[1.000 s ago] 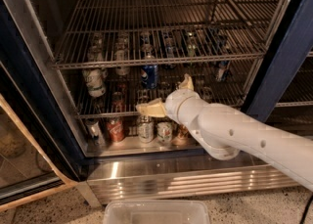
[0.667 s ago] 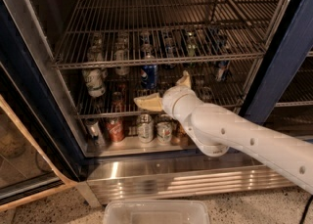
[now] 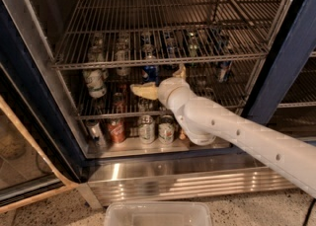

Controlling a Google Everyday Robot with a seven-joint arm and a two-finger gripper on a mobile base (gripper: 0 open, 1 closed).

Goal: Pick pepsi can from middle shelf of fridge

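Claw (image 3: pixel 158 78) is inside the fridge (image 3: pixel 286 67), over the middle shelf (image 3: pixel 106 116), with its fingers spread wide and gripping nothing. The pepsi can (image 3: pixel 150 74) stands just behind it, in the gap between the two fingers, toward the back of that shelf; I can't tell if it touches either. The can is dark blue and upright, with its top hidden by the rail of the rack above (image 3: pixel 148 62).

Inside the fridge (image 3: pixel 291 52), my gripper (image 3: pixel 160 82) hangs over the middle shelf (image 3: pixel 106 107), just before the pepsi can (image 3: pixel 149 74), another can (image 3: pixel 95 83) to its left.
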